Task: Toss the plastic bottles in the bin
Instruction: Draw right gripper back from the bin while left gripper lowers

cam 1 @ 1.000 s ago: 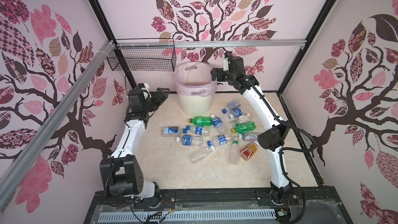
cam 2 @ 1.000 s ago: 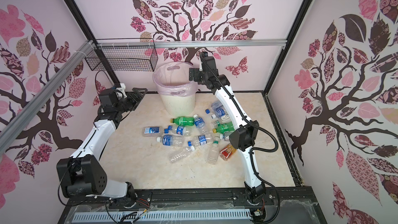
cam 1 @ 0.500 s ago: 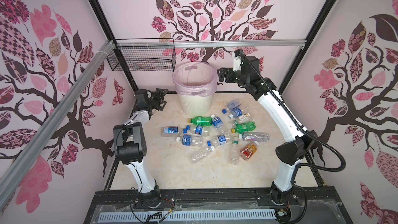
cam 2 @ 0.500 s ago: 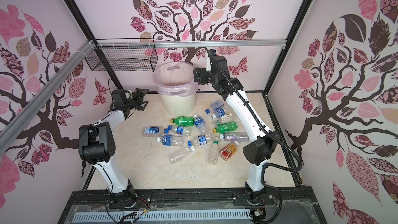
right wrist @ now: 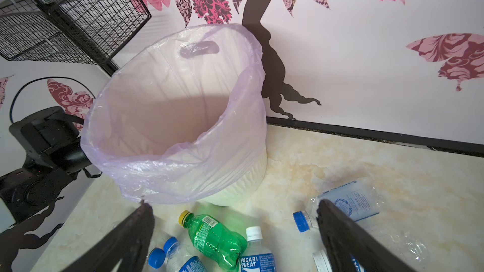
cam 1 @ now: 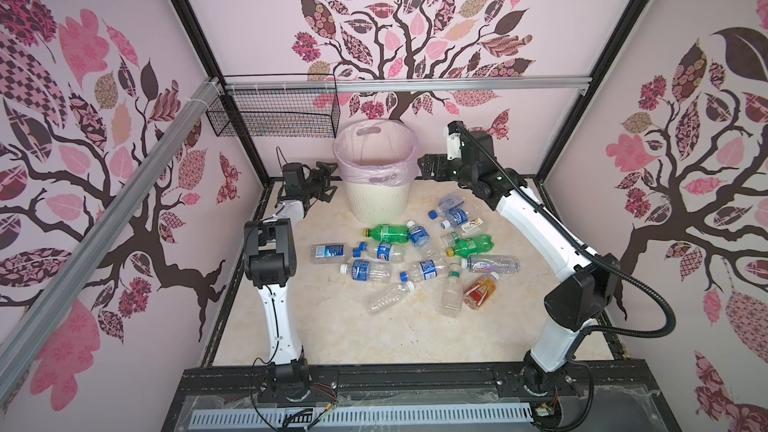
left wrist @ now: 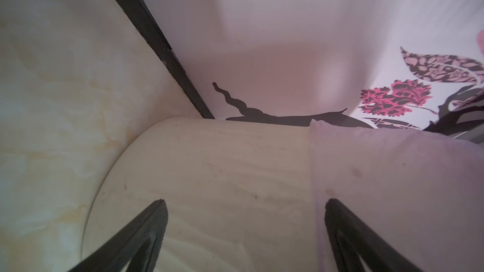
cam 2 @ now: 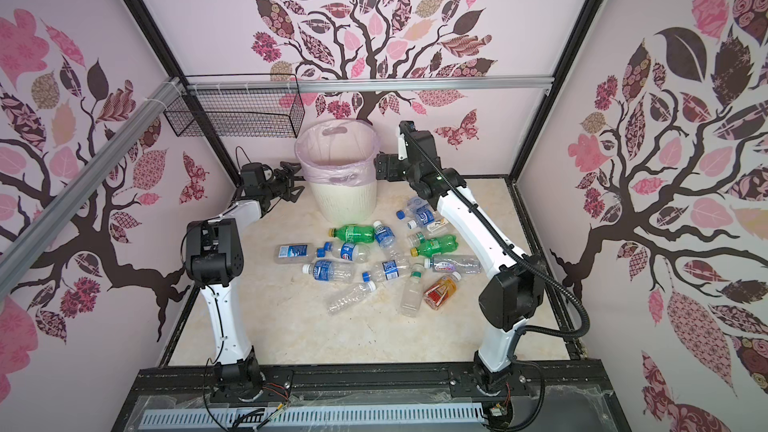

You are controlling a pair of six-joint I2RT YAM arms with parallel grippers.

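Observation:
The cream-white ribbed bin (cam 1: 376, 201) (cam 2: 345, 203) with its pale pink bag stands at the back of the floor. Several plastic bottles lie in front of it in both top views: a green one (cam 1: 386, 233), another green one (cam 1: 471, 245), an orange-red labelled one (cam 1: 480, 290) and clear blue-labelled ones (cam 1: 368, 270). My left gripper (cam 1: 329, 182) (left wrist: 243, 205) is open, close against the bin's left wall (left wrist: 209, 166). My right gripper (cam 1: 422, 166) (right wrist: 234, 206) is open and empty beside the bin's right rim (right wrist: 167, 158), higher than the bottles (right wrist: 217, 239).
A black wire mesh basket (cam 1: 274, 118) hangs on the back wall left of the bin. An aluminium rail (cam 1: 415, 84) crosses the back wall. Black frame edges border the marble floor (cam 1: 332, 326).
The left arm has folded up at the elbow and its gripper has slid closer to the bin's left side. The right gripper has shifted sideways beside the rim.

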